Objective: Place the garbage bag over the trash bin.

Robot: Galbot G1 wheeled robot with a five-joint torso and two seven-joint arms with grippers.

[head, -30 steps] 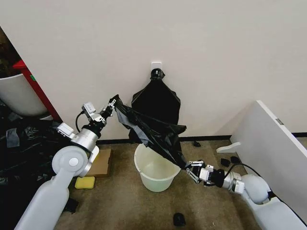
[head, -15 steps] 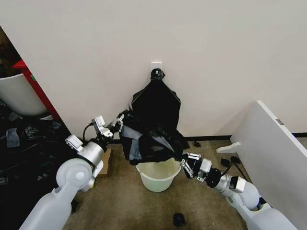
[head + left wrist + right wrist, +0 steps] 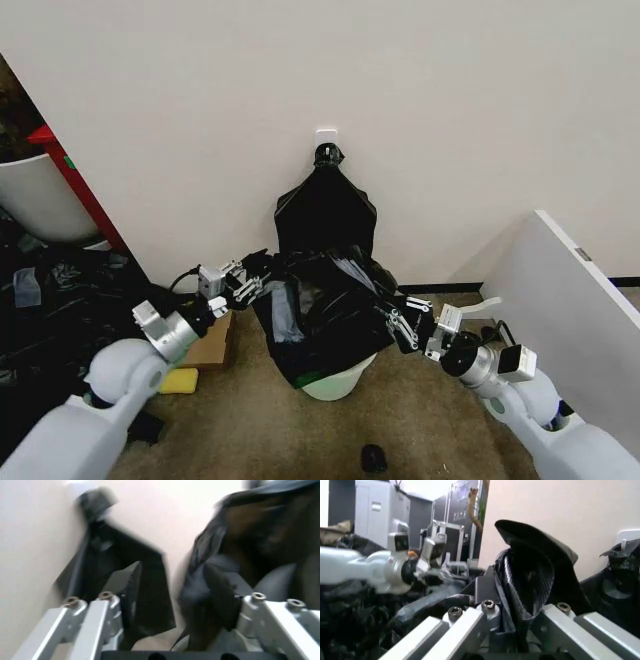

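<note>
The glossy black garbage bag (image 3: 322,310) hangs spread over the cream-white trash bin (image 3: 332,385), of which just the lower part shows under the plastic. My left gripper (image 3: 245,287) is at the bag's left edge, opening, and my right gripper (image 3: 400,326) grips the right edge beside the bin. In the left wrist view the bag (image 3: 225,581) bunches by the fingers (image 3: 127,588). The right wrist view has a dark fold of the bag (image 3: 530,562) pinched between the fingertips.
A black bag bunch (image 3: 325,212) hangs on the wall behind the bin. A cardboard box (image 3: 214,338) and a yellow sponge (image 3: 177,380) lie on the floor at left, near black sheeting (image 3: 50,300). A white panel (image 3: 570,300) leans at right. A small black object (image 3: 372,458) lies in front.
The left gripper has come down and the right one has risen, level with each other, pulling the stretched bag from above the bin down over its rim. The bin's opening is now covered.
</note>
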